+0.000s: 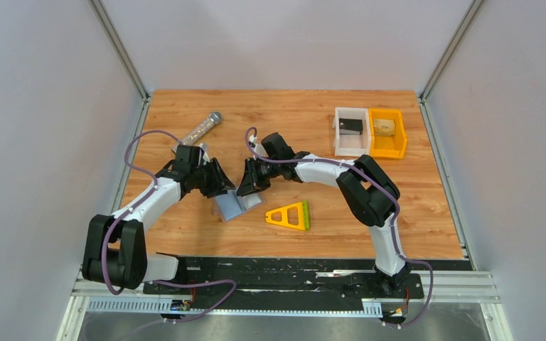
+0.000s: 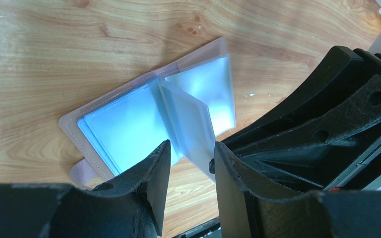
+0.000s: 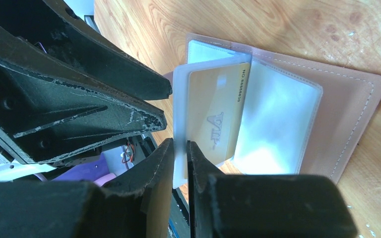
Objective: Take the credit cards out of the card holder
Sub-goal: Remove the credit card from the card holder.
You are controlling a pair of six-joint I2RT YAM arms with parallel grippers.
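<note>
Right wrist view: right gripper fingers pinched onto the edge of a clear plastic sleeve with a gold card inside, standing up from the open card holder. Left gripper fingers apart at the holder's edge, no grip visible. Holder lies just left of the yellow triangle.

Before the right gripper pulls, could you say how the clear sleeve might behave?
The clear sleeve looks thin and glossy, so it may flex or slip in the right gripper. The gold card likely stiffens it. Bound into the card holder, it may drag that along.
</note>
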